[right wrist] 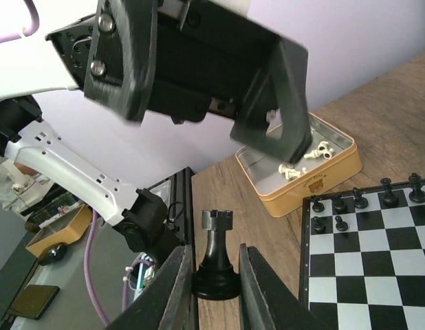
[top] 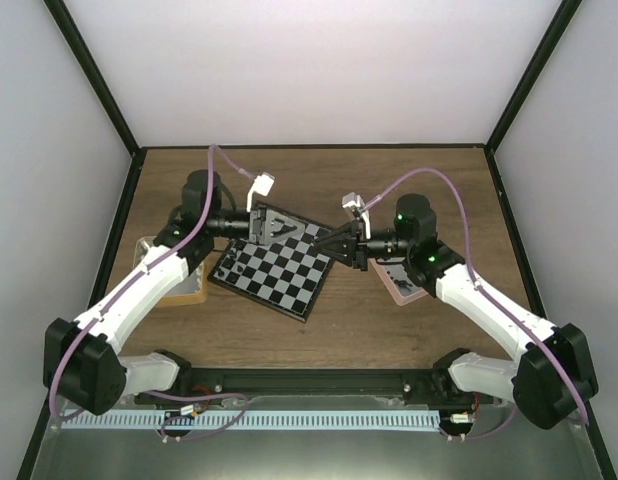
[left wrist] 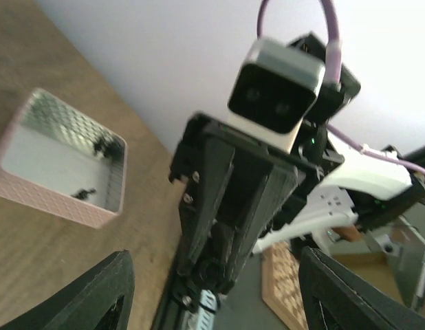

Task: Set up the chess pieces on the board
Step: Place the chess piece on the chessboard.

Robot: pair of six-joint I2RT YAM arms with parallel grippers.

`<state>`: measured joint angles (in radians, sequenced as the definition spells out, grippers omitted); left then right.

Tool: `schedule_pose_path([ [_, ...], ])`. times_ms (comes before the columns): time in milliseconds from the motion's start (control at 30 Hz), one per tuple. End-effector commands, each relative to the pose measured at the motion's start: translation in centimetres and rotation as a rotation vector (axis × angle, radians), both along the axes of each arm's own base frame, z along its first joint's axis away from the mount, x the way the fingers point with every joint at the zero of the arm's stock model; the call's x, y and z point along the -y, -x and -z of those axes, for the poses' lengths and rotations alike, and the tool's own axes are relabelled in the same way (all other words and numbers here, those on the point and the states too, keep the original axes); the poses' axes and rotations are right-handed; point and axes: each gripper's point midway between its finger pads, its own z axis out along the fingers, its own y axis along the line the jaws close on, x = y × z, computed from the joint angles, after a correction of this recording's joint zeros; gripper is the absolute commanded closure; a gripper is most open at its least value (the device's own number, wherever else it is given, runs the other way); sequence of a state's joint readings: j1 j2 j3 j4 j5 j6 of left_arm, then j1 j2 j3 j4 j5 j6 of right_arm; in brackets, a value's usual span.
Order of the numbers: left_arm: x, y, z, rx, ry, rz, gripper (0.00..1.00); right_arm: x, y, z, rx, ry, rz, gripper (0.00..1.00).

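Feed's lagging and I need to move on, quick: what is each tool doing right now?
Left tool: open, holding nothing.
Right tool: closed on a black rook.

Top view comes to me bright and even, walls washed pale, only faint shadows on the bench (top: 389, 330). Left wrist view is blurred in parts, with no glare inside the tray (left wrist: 54, 210). Right wrist view holds the rook (right wrist: 216, 258) sharp.
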<state>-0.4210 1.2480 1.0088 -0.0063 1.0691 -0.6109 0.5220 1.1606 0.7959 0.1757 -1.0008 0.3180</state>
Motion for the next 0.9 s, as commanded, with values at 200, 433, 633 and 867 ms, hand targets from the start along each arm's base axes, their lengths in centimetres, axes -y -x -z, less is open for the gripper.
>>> schedule_pose_path([
  [200,1.7,2.5,2.2,-0.167,-0.017,0.165,0.48,-0.8,0.1,-1.8,0.073,0.0,-0.052,0.91],
  [433,1.8,2.1,2.8,-0.197,-0.037,0.152,0.59,-1.1,-0.1,-1.1,0.067,0.021,-0.04,0.92],
  [633,1.9,2.0,2.9,-0.181,-0.04,0.154,0.79,-1.5,-0.1,-0.8,0.059,0.039,-0.052,0.92],
  [867,1.9,1.7,3.4,-0.161,-0.058,0.148,0.87,-1.8,-0.1,-0.6,0.058,0.051,-0.057,0.92],
])
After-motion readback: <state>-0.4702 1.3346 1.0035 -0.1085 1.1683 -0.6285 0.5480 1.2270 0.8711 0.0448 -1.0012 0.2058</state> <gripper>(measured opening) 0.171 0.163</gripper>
